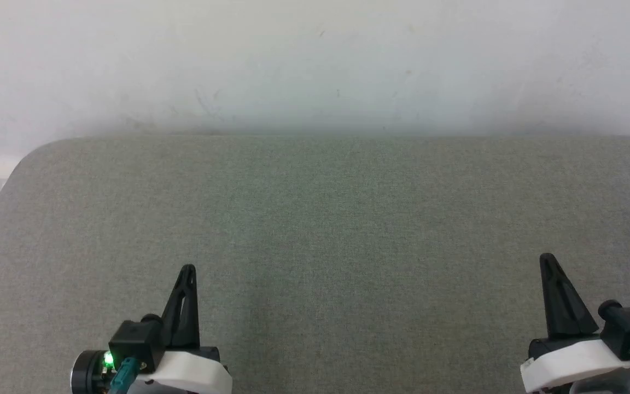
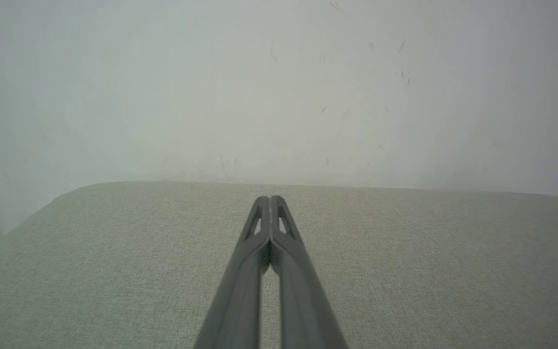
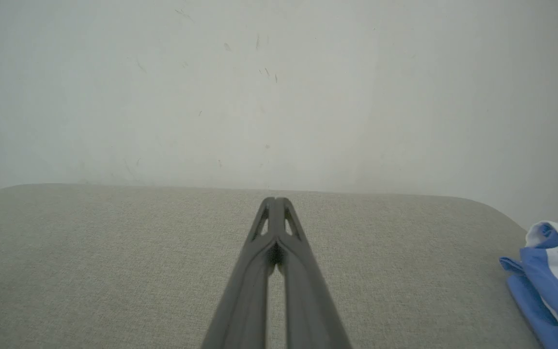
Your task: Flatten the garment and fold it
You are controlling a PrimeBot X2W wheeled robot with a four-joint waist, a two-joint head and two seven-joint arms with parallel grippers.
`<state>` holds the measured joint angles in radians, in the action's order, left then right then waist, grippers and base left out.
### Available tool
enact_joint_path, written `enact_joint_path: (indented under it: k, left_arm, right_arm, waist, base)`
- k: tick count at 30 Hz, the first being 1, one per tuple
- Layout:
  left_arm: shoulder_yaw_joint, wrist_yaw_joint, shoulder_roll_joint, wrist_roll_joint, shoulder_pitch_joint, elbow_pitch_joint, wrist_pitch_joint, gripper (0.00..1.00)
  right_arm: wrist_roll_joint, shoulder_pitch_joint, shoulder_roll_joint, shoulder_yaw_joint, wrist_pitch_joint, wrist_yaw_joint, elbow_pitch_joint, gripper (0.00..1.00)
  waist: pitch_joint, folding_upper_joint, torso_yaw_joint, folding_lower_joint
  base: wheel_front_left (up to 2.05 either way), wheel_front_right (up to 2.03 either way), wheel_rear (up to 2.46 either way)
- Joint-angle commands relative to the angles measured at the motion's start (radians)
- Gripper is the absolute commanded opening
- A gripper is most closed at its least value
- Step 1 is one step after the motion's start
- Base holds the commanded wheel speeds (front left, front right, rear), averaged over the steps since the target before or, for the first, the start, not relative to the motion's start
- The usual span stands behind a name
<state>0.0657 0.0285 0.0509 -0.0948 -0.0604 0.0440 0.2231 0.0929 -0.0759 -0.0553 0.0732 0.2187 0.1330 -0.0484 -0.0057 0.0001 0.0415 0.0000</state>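
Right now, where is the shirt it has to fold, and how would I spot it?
Start at the wide grey table against the pale wall. Go to its right end, beyond the right fingers: the shirt lies crumpled there. Its bright blue and white stand out from the plain grey cloth around it.

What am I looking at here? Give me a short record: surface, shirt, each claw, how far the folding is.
surface: grey fabric-covered table, pale wall behind
garment: blue-and-white heap at the table's right edge, not flattened
left gripper: shut, holding nothing
right gripper: shut, holding nothing, apart from the garment
folding: not yet begun
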Motion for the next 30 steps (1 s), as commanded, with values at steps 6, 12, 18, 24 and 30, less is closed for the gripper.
enact_joint_path:
  k: [6, 12, 18, 24, 30]
  left_arm:
    - [-0.009, -0.004, 0.000, 0.017, 0.010, -0.007, -0.016, 0.00]
    - [-0.012, -0.006, 0.000, 0.021, 0.013, -0.010, -0.028, 0.00]
    - [-0.015, -0.007, 0.000, 0.026, 0.016, -0.012, -0.040, 0.00]
    - [-0.018, -0.008, 0.000, 0.030, 0.019, -0.014, -0.051, 0.00]
    - [-0.022, -0.010, 0.000, 0.034, 0.022, -0.016, -0.063, 0.00]
  right_arm:
    - [-0.013, 0.014, 0.001, -0.006, -0.019, 0.000, 0.007, 0.00]
    - [-0.018, 0.017, 0.001, -0.010, -0.030, -0.001, 0.009, 0.00]
    - [-0.023, 0.021, 0.002, -0.014, -0.042, -0.001, 0.012, 0.00]
    - [-0.027, 0.024, 0.002, -0.018, -0.052, -0.001, 0.014, 0.00]
    - [-0.031, 0.028, 0.002, -0.022, -0.064, -0.001, 0.016, 0.00]
  waist:
    - [0.000, -0.0001, -0.002, 0.0000]
    - [0.001, -0.0001, -0.005, 0.0000]
    - [0.001, -0.0001, -0.007, 0.0000]
    - [0.001, -0.0001, -0.009, 0.0000]
    - [0.002, -0.0001, -0.011, 0.0000]
  base:
    - [0.00, 0.00, 0.00]
    - [0.00, 0.00, 0.00]
    - [0.00, 0.00, 0.00]
    - [0.00, 0.00, 0.00]
    - [0.00, 0.00, 0.00]
